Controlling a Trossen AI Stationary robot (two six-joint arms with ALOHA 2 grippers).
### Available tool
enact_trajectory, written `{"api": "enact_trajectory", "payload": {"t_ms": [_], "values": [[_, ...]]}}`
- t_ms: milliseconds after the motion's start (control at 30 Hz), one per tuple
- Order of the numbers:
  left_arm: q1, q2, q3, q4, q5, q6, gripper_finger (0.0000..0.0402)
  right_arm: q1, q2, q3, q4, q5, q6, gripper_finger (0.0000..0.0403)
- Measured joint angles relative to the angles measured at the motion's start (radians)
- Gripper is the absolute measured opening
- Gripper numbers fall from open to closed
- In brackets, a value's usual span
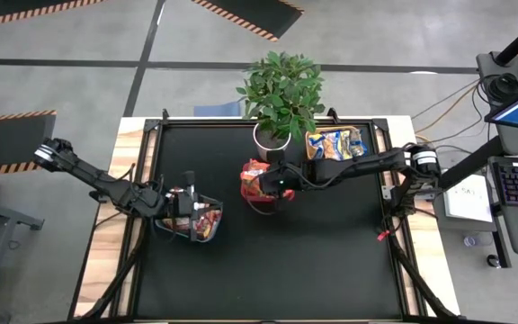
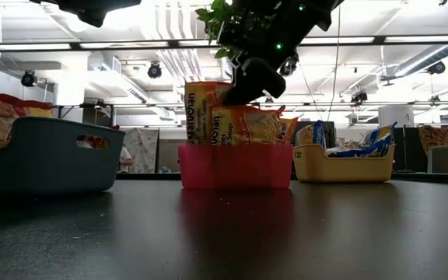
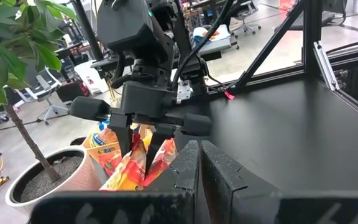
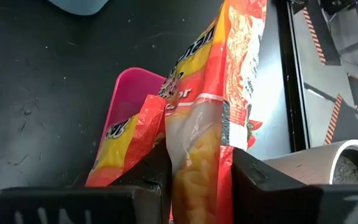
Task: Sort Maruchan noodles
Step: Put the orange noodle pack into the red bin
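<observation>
Robotics lab: hazard-striped floor (image 1: 250, 16), office chairs (image 3: 48, 99), exposed ceiling ducts (image 2: 169, 54).

Two dark, slender six-joint arms are fitted with black housings and pale bands at the outer joints. The left gripper (image 3: 199, 163) is formed of two matte black angular fingers. The right gripper (image 3: 139, 144) is built as a black crossbar with rounded ends; black cables are routed along it.

- You have a black table (image 1: 268, 270) with wooden side edges.
- On it sit a grey-blue bin (image 2: 45, 155), a red bin (image 2: 236, 167), a yellow bin (image 2: 344, 163) and a potted plant (image 1: 281, 94).
</observation>
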Motion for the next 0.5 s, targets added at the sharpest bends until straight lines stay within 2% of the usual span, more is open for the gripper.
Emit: {"api": "enact_trajectory", "payload": {"t_ms": [167,300,500], "values": [[0.0,0.0,0.0,0.0,0.0,0.0,0.0,0.0,0.003,0.0,0.001,0.003,0.05,0.0092],[0.0,0.0,0.0,0.0,0.0,0.0,0.0,0.0,0.0,0.006,-0.008,0.047,0.074,0.0092],[0.0,0.0,0.0,0.0,0.0,0.0,0.0,0.0,-0.003,0.056,-0.031,0.054,0.106,0.0093]]}}
